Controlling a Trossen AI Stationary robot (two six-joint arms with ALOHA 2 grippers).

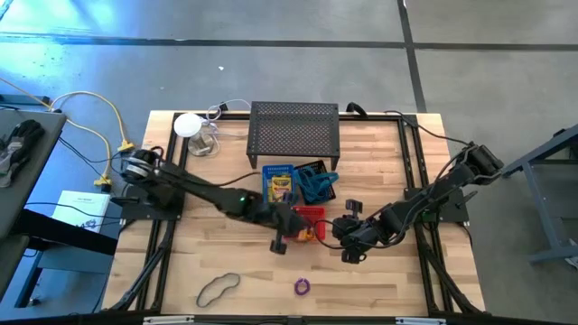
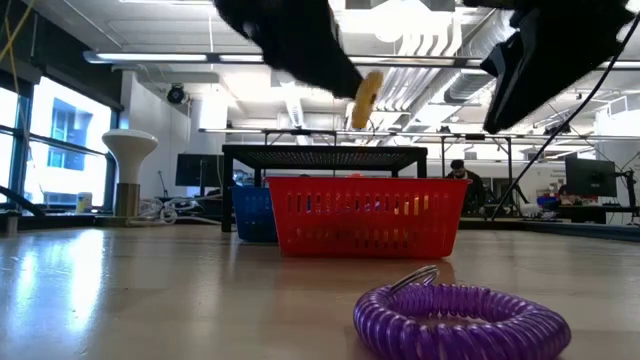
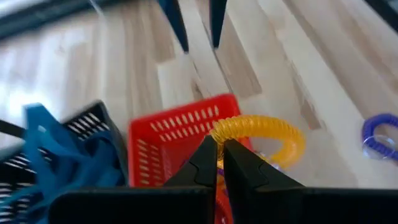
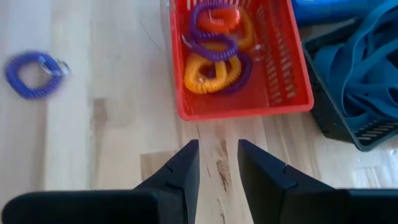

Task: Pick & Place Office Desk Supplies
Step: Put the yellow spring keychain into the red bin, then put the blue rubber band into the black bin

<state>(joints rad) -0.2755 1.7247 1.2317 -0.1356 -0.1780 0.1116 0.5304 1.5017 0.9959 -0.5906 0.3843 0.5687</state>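
Note:
My left gripper [image 3: 219, 163] is shut on a yellow coiled ring [image 3: 264, 140] and hangs over the near left part of the red bin [image 1: 309, 217]. In the low view the ring [image 2: 366, 97] sits high above the bin [image 2: 365, 215]. The bin holds purple and orange rings [image 4: 214, 59]. My right gripper [image 4: 217, 158] stands open over bare table just to the right of the bin, with nothing between its fingers. A purple ring [image 1: 302, 287] and a dark looped cord [image 1: 219, 287] lie flat on the table near its front edge. My left gripper pinches the yellow ring's coil at one spot on its rim [image 3: 219, 132] between its two fingers. The fingers come slanting down from the table's left. The ring is lifted clear above the red bin and sticks out beyond the fingertips, tilted.
Behind the red bin stand a blue bin [image 1: 278, 181] with yellow boxes and a black bin [image 1: 316, 183] full of blue cords. The black mesh rack [image 1: 293, 126] is at the far edge, with a white lamp [image 1: 188, 125] to its left.

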